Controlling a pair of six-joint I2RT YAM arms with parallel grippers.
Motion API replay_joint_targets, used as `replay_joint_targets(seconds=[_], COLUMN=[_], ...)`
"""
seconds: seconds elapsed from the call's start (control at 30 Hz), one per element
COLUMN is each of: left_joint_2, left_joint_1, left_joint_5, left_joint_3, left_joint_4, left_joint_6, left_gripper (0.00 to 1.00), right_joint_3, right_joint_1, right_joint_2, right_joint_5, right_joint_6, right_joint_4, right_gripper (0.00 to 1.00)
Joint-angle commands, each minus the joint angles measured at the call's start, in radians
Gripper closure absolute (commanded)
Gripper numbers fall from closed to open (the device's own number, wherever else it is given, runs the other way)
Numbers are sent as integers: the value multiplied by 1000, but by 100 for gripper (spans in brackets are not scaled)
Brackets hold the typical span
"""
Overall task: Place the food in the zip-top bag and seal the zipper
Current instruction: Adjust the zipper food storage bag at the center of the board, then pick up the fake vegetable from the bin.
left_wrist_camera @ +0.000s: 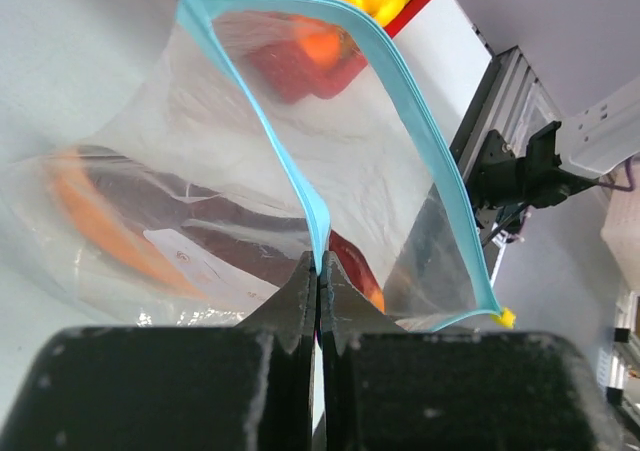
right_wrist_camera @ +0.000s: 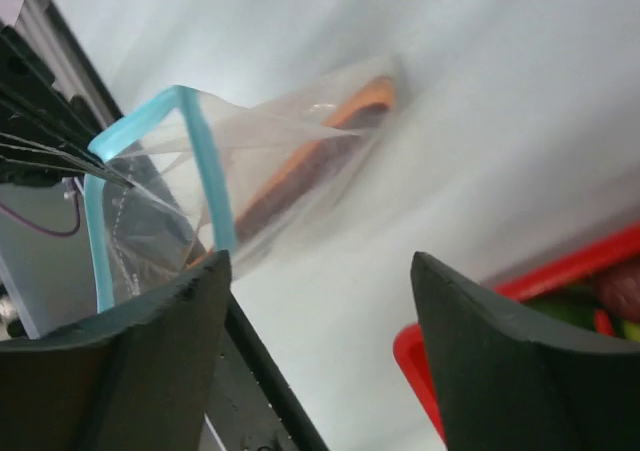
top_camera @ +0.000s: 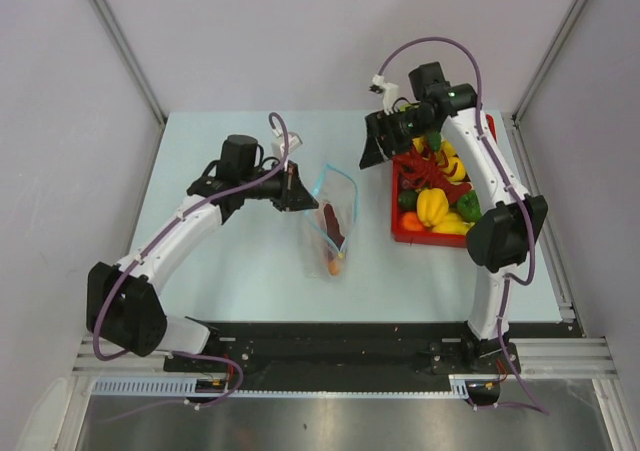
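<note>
No legible text or labels anywhere.

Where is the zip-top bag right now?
In the top view the zip-top bag sits mid-table, between the left claw, which pinches its zipper edge, and the red tray on the right.

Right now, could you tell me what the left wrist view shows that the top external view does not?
Only left wrist: a yellow tab at the strip's end. Only top external: the right gripper and both arms whole. Both: the zip-top bag, mouth open, an orange carrot inside, and the red tray.
</note>
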State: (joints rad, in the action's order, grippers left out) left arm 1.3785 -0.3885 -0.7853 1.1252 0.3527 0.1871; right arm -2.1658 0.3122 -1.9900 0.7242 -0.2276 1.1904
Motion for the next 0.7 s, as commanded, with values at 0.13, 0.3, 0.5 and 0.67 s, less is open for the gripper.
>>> replay_joint_targets(seconds=[0.13,0.3,0.5,0.67], left_joint_2=[17,48,60,71], left_joint_1=[57,65,77,85], left_joint_5=[-55,-68,-60,-51], left_joint_3=[27,48,67,76], left_joint_4=[-86,-89,-72,-57], left_joint_6=[67,71,63,54], left_gripper=[100,100,100,100], right_joint_3=[-2,-64,-189,-215], right_joint_1=[-175,-225,-237,-232], right_joint_2=[62,-39,-202,-283], right_joint_5=[-262,-480,-618,-646], right_joint_6=[30,57,31,-2], right_joint_4=[-113,-268,-368,-460], right_gripper=[15,19,24,25])
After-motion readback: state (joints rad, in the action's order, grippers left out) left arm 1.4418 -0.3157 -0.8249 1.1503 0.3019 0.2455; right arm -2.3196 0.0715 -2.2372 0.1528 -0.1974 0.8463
